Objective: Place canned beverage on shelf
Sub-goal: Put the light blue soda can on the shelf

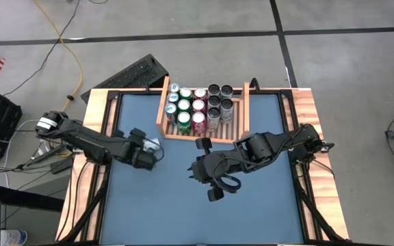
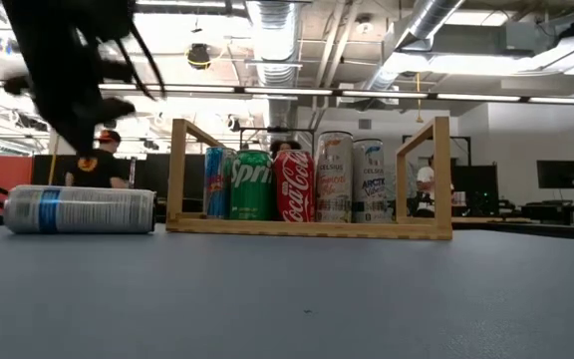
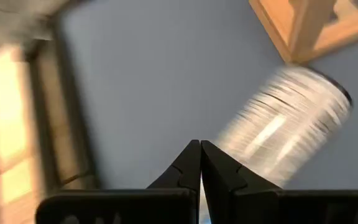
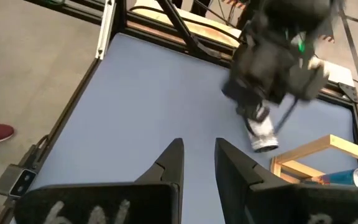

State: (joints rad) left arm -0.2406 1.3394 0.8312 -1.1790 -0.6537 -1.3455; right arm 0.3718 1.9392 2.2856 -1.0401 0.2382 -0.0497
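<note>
Left wrist view: left end effector [image 3: 200, 163] clenched, empty, over lying can [image 3: 284, 127]; right end effector [image 4: 197, 163] slightly parted, empty.

A blue-topped desk [image 1: 183, 205] carries a wooden shelf [image 1: 161, 109] at its far edge, filled with upright cans, and one silver can [image 2: 80, 210] lying on its side near the shelf's left corner.

In the left wrist view the fallen can [image 3: 284, 127] is motion-blurred, its label unreadable.

Overhead view straight down, low view level across table, both wrist views close, all sharing the shelf [image 1: 202, 109].
</note>
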